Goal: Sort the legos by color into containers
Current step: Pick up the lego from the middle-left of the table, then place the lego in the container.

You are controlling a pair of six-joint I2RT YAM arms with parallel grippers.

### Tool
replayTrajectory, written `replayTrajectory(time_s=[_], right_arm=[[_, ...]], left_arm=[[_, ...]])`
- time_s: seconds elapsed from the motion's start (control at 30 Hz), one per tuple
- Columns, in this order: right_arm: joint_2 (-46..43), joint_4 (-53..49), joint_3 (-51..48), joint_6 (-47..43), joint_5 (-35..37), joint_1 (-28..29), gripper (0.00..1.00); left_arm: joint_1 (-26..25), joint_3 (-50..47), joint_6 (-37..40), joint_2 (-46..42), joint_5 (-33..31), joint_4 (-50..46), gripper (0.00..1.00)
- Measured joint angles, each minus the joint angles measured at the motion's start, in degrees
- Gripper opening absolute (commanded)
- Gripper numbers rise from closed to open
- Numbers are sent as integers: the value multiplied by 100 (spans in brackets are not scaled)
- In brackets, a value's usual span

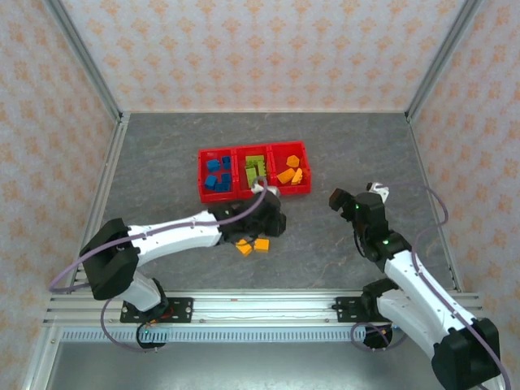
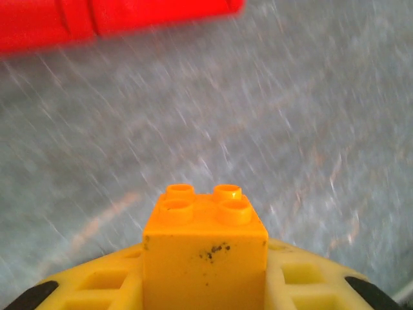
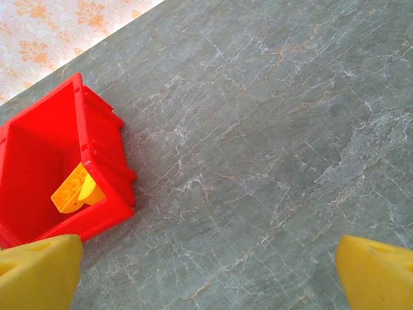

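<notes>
Clamped in the left gripper's [image 2: 205, 281] yellow fingers [image 2: 97, 284], an orange brick [image 2: 205, 239] sits studs-forward; it is best carried level and released low inside the bin of orange pieces [image 1: 294, 192]. From above, that bin ends the red tray [image 1: 219, 197] mid-worktop, with two orange bricks [image 1: 253, 245] loose toward the near edge. In the right wrist view, the right gripper [image 3: 206, 271] gapes over grey marbled worktop [image 3: 258, 129]; patterned walls [image 1: 268, 57] surround it.

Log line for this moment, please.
left gripper: shut on orange brick | right gripper: open, over table | loose orange bricks: two beside left gripper

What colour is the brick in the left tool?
Orange-yellow. The brick in the left tool shows best in the left wrist view.
</notes>
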Motion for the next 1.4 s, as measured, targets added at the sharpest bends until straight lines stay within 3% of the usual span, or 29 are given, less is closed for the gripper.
replayTrajectory(time_s=[0.1, 0.27, 0.43, 0.53, 0.87, 1.13, 1.3, 1.4], right_arm=[[201, 138, 103, 66, -26, 0, 100], [297, 282, 111, 146, -107, 0, 100], [273, 278, 111, 111, -122, 0, 100], [160, 271, 111, 70, -118, 0, 100], [-111, 225, 111, -55, -17, 0, 100], [-184, 85, 109, -70, -4, 0, 100], [-208, 83, 109, -114, 28, 0, 100], [-190, 85, 109, -136, 28, 0, 100]], left_arm=[[474, 789, 367, 417, -87, -153, 37], [992, 2918, 970, 1764, -243, -450, 37], [1241, 4839, 1373, 3252, -603, -949, 36], [1268, 5486, 1506, 3882, -833, -1292, 36], [1283, 5792, 1764, 4509, -1099, -1768, 47], [1344, 5897, 1937, 4548, -1058, -1768, 83], [1346, 5890, 2079, 4513, -1034, -1773, 99], [1346, 5733, 2135, 4284, -960, -1770, 99]])
